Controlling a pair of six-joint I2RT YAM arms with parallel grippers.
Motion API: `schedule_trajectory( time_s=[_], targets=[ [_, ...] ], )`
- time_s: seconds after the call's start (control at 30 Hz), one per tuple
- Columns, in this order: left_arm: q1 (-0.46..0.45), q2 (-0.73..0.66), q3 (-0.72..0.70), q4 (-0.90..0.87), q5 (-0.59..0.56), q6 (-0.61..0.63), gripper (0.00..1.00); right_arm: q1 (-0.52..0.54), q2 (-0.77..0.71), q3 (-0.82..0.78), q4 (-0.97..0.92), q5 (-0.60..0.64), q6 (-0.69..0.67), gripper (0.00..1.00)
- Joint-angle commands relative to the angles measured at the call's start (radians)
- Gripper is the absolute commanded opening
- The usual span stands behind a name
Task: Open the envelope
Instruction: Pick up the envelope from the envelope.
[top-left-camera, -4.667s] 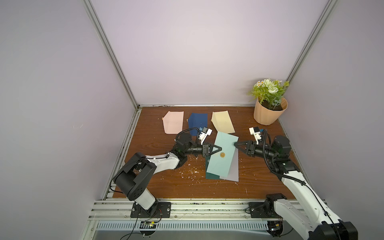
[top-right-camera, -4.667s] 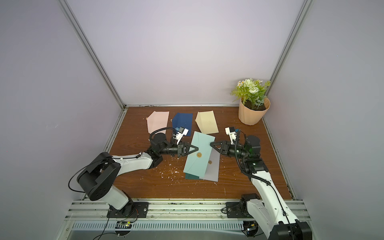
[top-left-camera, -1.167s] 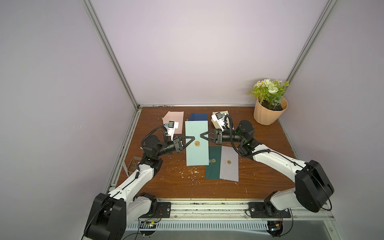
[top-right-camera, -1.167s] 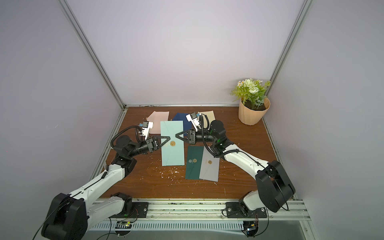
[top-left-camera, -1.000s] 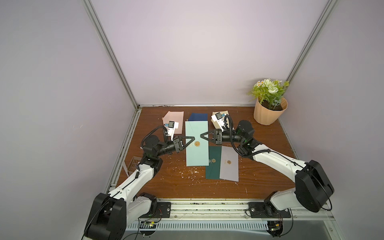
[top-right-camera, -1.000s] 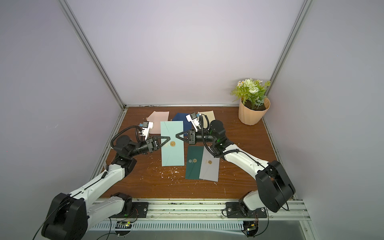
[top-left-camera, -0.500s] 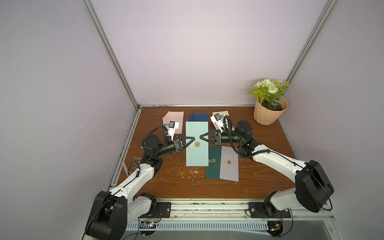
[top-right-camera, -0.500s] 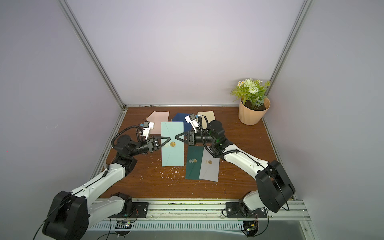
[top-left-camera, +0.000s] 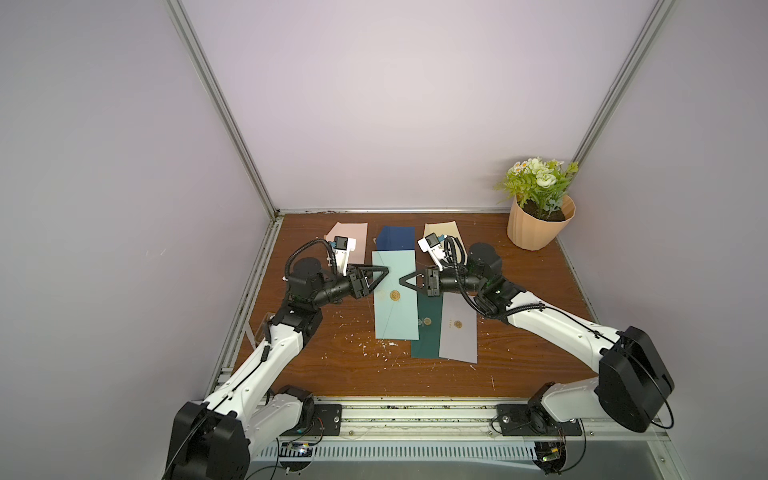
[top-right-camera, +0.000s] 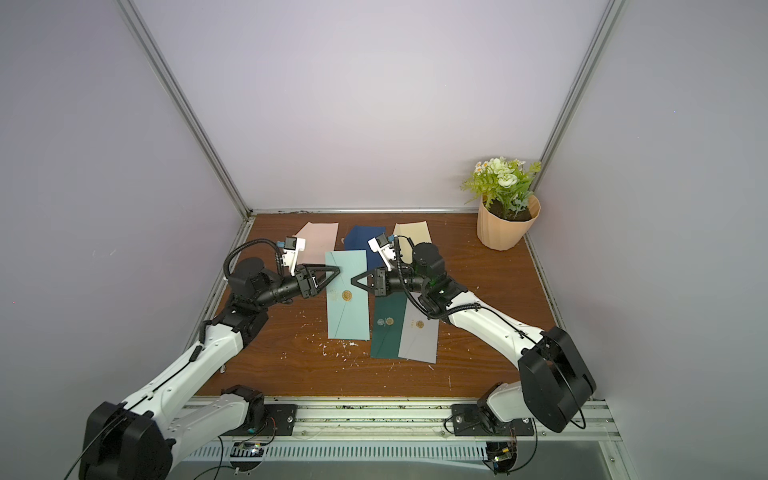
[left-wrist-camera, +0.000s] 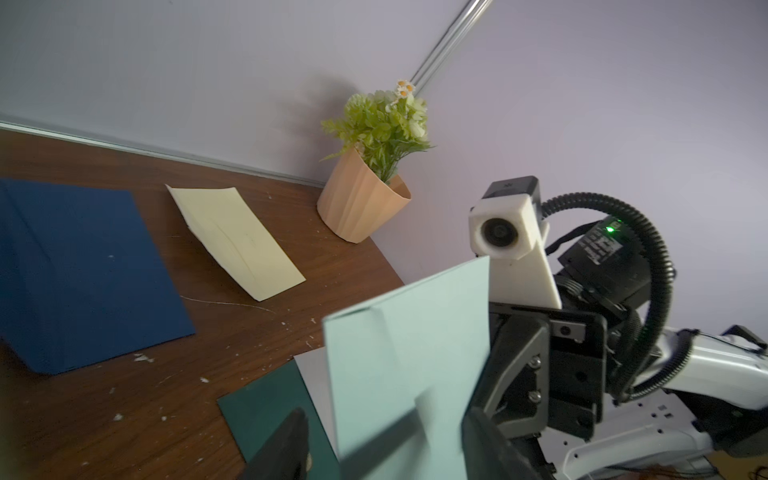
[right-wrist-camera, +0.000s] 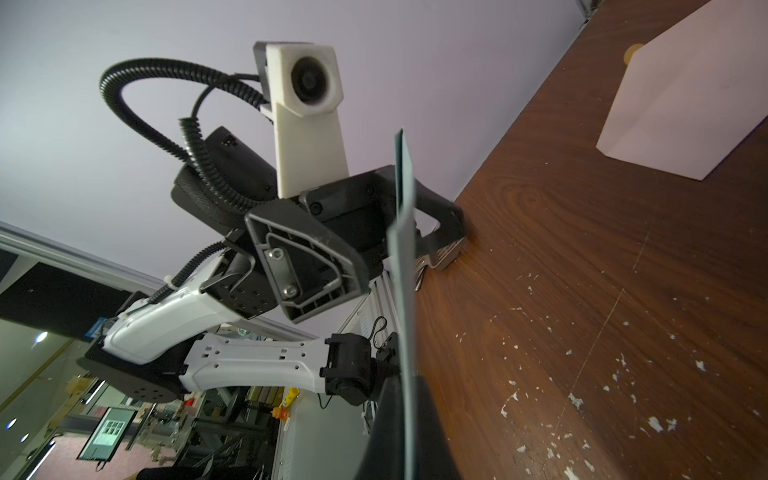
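Mint envelope (top-left-camera: 395, 307) is held above the tabletop (top-left-camera: 332, 365), just beside the green envelope (top-left-camera: 428, 340). Right jaws are clamped on its edge; left jaws stand apart around the opposite edge.

teal envelope (left-wrist-camera: 407, 374): upright within left gripper (left-wrist-camera: 386, 444), jaws parted | navy envelope (left-wrist-camera: 83, 270), cream envelope (left-wrist-camera: 237, 241): on table (left-wrist-camera: 249, 332) | flower pot (left-wrist-camera: 357, 199): corner

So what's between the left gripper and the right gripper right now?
The light teal envelope: both top views show it spanning the gap from the left gripper to the right gripper. The right wrist view shows it edge-on there.
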Motion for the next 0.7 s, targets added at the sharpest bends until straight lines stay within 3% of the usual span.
schedule_trajectory(
  time_s=[0.0,0.13,0.37,0.67],
  targets=[
    [0.002,-0.042,0.039,-0.197,-0.182,0.15,0.61,0.0,-0.089,0.04,-0.086,0.15,-0.044,0.0],
    [-0.06,-0.058,0.048,-0.268,-0.328,0.221,0.61,0.003,-0.135,0.04,-0.169,0.303,-0.042,0.0],
    [-0.339,-0.044,0.082,-0.365,-0.682,0.333,0.61,0.023,-0.145,0.101,-0.319,0.507,-0.059,0.0],
    [-0.461,-0.007,0.093,-0.391,-0.825,0.372,0.61,0.046,-0.115,0.173,-0.419,0.615,-0.065,0.0]
  ],
)
